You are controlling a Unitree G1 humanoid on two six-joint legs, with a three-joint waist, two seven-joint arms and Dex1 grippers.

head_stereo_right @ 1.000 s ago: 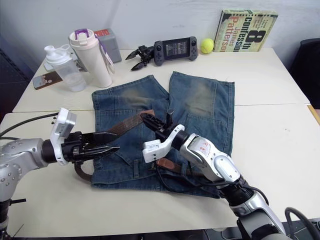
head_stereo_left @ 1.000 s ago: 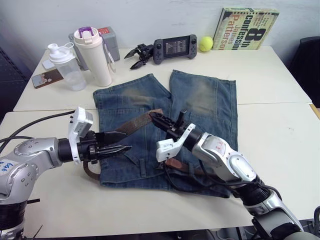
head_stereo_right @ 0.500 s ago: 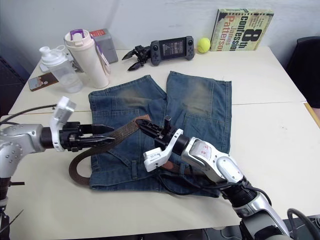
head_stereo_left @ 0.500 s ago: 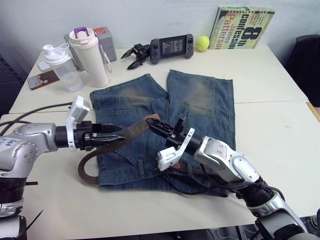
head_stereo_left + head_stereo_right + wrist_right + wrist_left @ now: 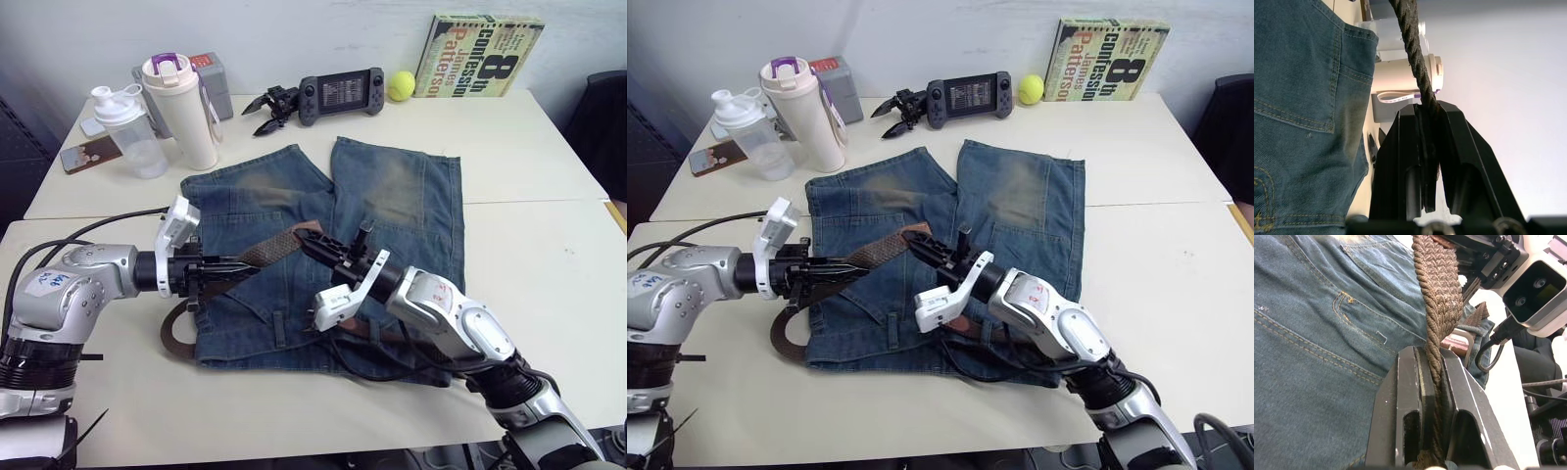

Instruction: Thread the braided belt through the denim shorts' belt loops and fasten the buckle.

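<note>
- Over the one pair of denim shorts [image 5: 323, 245] on the table [image 5: 529, 157], one braided belt [image 5: 269, 249], dark brown and woven, stretches taut between two pincers.
- Left pincer [image 5: 238, 266] is clamped on the belt; right pincer [image 5: 312, 235] likewise.
- Its far end loops off the shorts' edge; the buckle is hard to make out.
- Two bottles [image 5: 181, 108] stand behind.
</note>
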